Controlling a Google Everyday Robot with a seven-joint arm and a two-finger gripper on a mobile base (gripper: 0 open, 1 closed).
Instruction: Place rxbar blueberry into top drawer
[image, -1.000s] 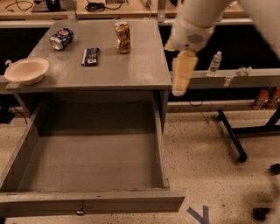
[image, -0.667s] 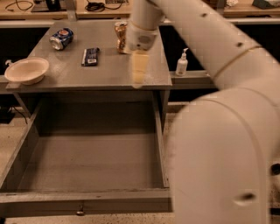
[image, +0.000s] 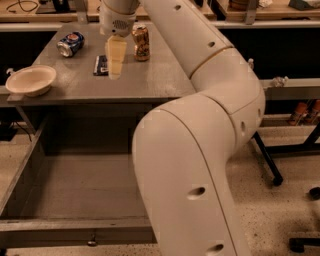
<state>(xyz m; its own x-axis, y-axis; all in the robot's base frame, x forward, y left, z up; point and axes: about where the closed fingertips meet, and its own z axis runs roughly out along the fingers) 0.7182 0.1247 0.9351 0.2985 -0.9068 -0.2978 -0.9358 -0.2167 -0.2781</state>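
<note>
The gripper (image: 115, 70) hangs low over the desk (image: 155, 80), its tip just at the right edge of the snack bar (image: 100, 65). From here I cannot tell whether it is wide or narrow, and it holds nothing I can see. The dark bar lies flat on the desktop, between a crushed blue can (image: 70, 44) and a brown can (image: 141, 42). A pale bowl (image: 31, 80) sits at the left edge. Below, the top drawer (image: 75, 232) stands pulled out. The big white arm (image: 200, 150) fills the foreground.
</note>
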